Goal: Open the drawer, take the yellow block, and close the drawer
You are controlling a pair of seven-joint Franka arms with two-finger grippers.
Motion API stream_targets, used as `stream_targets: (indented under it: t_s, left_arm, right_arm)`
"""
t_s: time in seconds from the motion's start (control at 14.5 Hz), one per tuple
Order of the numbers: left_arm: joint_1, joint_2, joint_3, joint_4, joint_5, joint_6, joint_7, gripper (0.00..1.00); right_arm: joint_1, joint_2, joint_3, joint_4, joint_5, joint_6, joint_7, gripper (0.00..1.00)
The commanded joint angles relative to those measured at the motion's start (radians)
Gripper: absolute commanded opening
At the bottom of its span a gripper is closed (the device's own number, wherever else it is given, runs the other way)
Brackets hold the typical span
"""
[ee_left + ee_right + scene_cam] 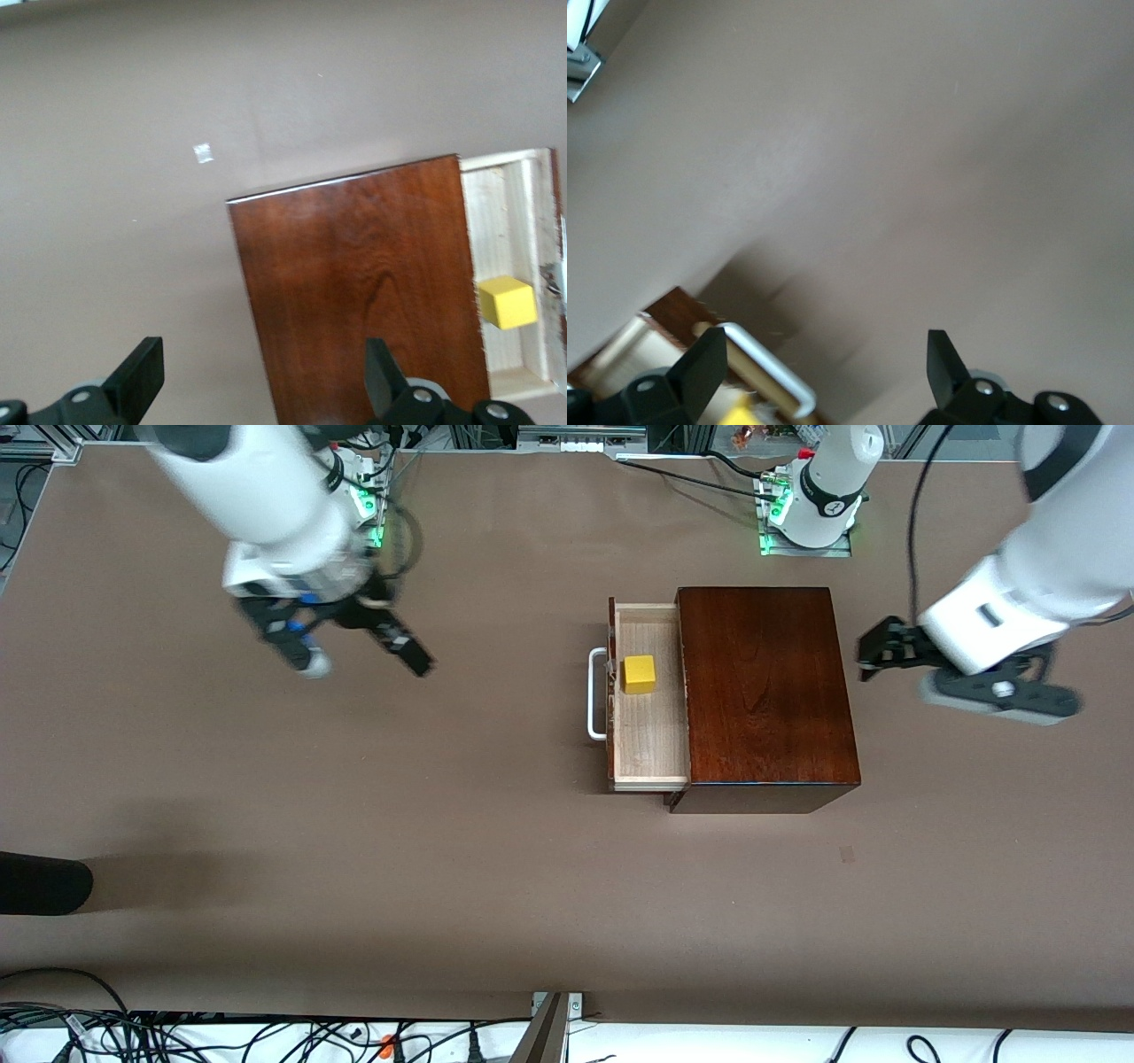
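The drawer stands pulled out of the mahogany box toward the right arm's end of the table, its long axis running from the robots' bases toward the front camera, its white handle facing the right arm's end. Inside sits 1 yellow block, near the drawer's front. The right gripper hangs over bare table, fingers spread apart and empty. The left gripper hangs just beside the box, fingers spread wide, empty.
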Motion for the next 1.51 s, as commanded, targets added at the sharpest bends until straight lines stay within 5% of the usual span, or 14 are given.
stream_targets:
  t_s: [0.0, 0.21, 0.69, 1.45]
  left_arm:
    - [-0.037, -0.164, 0.086, -0.260, -0.019, 0.128, 0.029, 1.00]
    - [-0.021, -0.172, 0.093, -0.296, -0.025, 0.131, 0.015, 1.00]
    - [-0.014, -0.171, 0.082, -0.267, -0.025, 0.076, -0.073, 1.00]
    - [0.018, -0.069, 0.093, -0.147, -0.080, -0.022, -0.067, 1.00]
  right_arm:
    - [0.107, 0.069, -0.007, 0.041, -0.001, 0.078, 0.397, 1.00]
    - [0.209, 0.130, -0.007, 0.041, -0.004, 0.209, 0.755, 1.00]
    - [0.378, 0.294, -0.013, 0.042, -0.105, 0.482, 1.063, 1.00]
    - [0.432, 0.451, -0.013, 0.042, -0.147, 0.589, 1.078, 1.00]
